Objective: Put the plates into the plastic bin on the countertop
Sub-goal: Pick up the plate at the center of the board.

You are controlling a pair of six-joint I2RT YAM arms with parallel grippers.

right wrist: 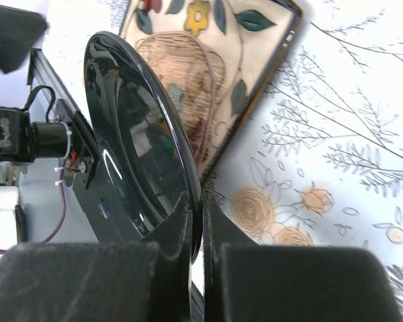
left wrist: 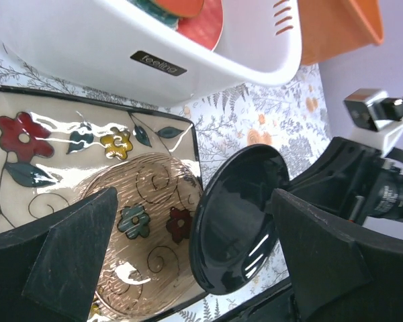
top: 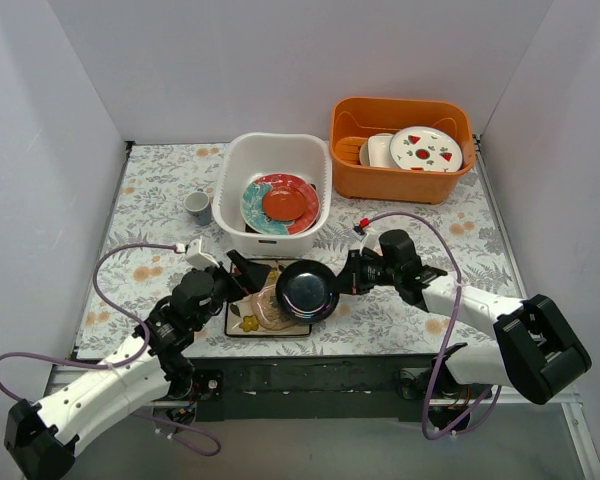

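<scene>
A glossy dark round plate (top: 307,290) (left wrist: 245,215) (right wrist: 134,147) stands tilted on edge above the countertop (top: 160,190). My right gripper (top: 342,278) (right wrist: 203,208) is shut on its rim. Under it lies a white square plate with coloured flowers (top: 242,318) (left wrist: 54,154) (right wrist: 215,60), and a clear brownish round dish rests on that plate. My left gripper (top: 246,280) (left wrist: 195,231) hangs open just over the square plate, its fingers to the left of the dark plate's edge without touching it. The white plastic bin (top: 277,140) (left wrist: 154,47) behind holds a teal-and-red plate (top: 255,205) and a small red plate (top: 284,203).
An orange tub (top: 400,115) (left wrist: 336,27) at the back right holds a white round plate with red fruit marks (top: 425,148). A small cup (top: 198,207) stands left of the bin. The black front edge (top: 310,375) runs close below the plates. Purple cables loop beside both arms.
</scene>
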